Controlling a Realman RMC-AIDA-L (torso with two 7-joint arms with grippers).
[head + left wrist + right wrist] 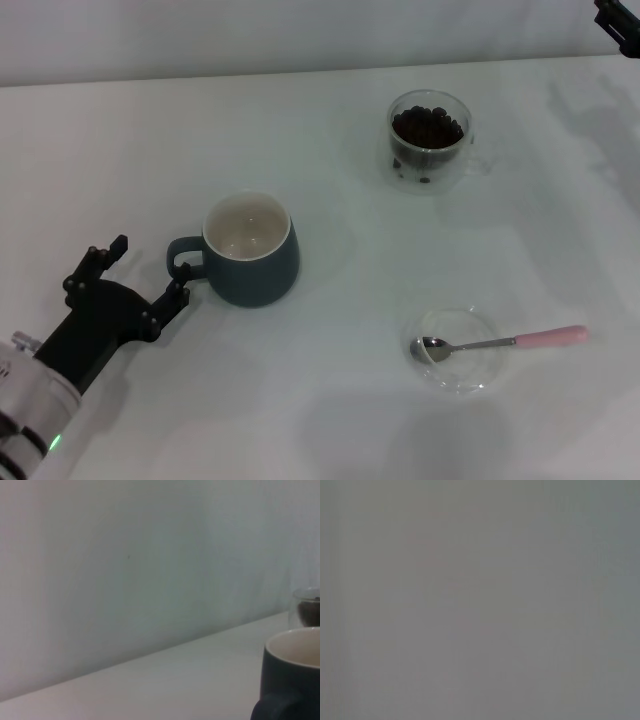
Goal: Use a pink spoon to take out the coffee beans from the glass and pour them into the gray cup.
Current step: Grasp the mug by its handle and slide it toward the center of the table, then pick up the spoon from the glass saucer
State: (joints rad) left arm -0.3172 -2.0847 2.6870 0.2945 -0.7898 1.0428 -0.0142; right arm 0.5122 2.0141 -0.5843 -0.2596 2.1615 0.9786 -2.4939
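The gray cup [250,250] stands left of centre with its cream inside bare and its loop handle toward my left gripper [152,266]. That gripper is open beside the handle, one fingertip [182,290] close to it, nothing held. The glass [430,140] with coffee beans [428,126] stands at the back right. The pink spoon [500,342] lies with its metal bowl in a clear saucer [478,375] and its pink handle pointing right. The left wrist view shows the gray cup [292,672] up close and the glass [305,607] behind it. Only a dark part of my right gripper [620,25] shows, at the top right corner.
Everything rests on a white table [330,420] that meets a pale wall [250,40] at the back. The right wrist view is a plain grey blur with nothing to make out.
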